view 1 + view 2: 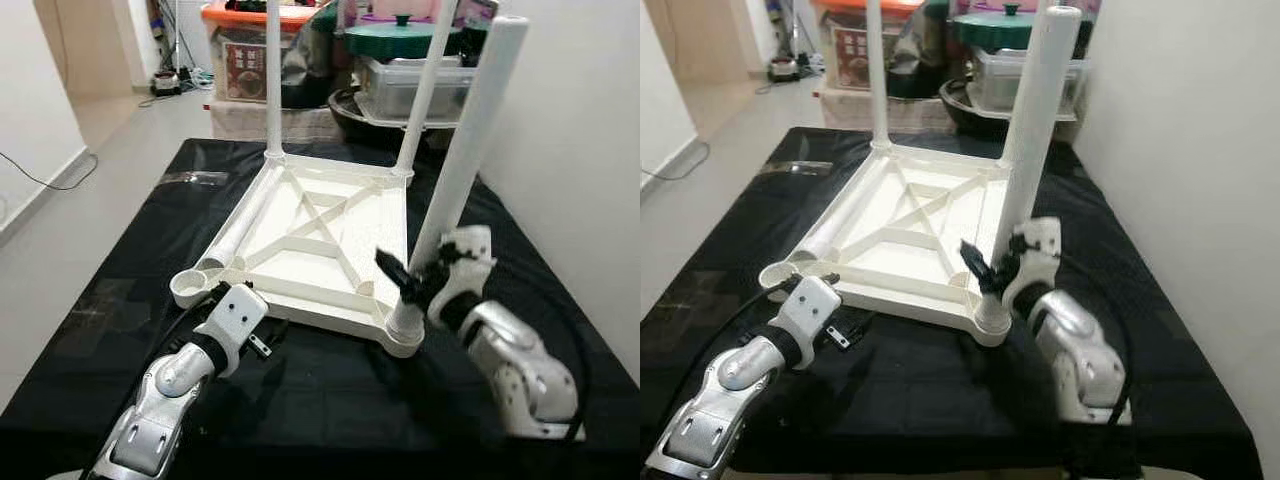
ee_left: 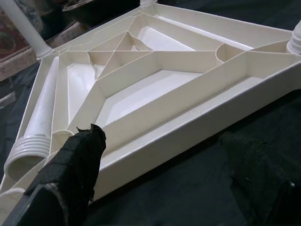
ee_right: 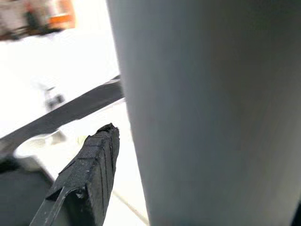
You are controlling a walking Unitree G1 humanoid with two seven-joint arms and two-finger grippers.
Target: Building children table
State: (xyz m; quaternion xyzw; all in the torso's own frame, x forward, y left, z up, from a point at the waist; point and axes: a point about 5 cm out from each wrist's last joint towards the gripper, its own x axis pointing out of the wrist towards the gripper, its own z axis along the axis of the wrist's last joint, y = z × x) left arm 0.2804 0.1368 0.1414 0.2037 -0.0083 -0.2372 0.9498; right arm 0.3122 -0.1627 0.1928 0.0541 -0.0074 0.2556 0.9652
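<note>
Table [image 1: 320, 235], white plastic, lies upside down on the black cloth [image 1: 330, 395] that covers the tabletop, its ribbed underside facing up. Three legs stand upright in its corner sockets: two at the far corners [image 1: 273, 75] [image 1: 428, 85] and one at the near right corner [image 1: 465, 165]. A fourth leg [image 1: 240, 225] lies loose inside the frame along its left edge, with its threaded end near the empty near-left socket [image 1: 188, 287].

Right claw [image 1: 410, 283] is beside and partway up the near right leg. One finger [image 1: 392, 268] shows on the inner side of the leg; the right wrist view has that finger [image 3: 94, 165] just beside the leg's wall with a thin gap, and the other finger is hidden, so I cannot tell whether the claw grips the leg.

Left claw [image 1: 262, 340] hovers low over the cloth just outside the table's near edge, close to the empty socket. In the left wrist view its fingers [image 2: 75, 165] are spread wide apart and hold nothing, one of them over the frame's rim and the other over the cloth.

Behind the tabletop, storage crowds the far side: a clear box with an orange lid [image 1: 250, 50], a grey bin [image 1: 415, 85] with a green pot lid [image 1: 400, 38] on top, and a dark basin [image 1: 350, 115]. A white wall [image 1: 580, 150] runs close along the right. A cable [image 1: 35, 180] trails on the floor at the left.
</note>
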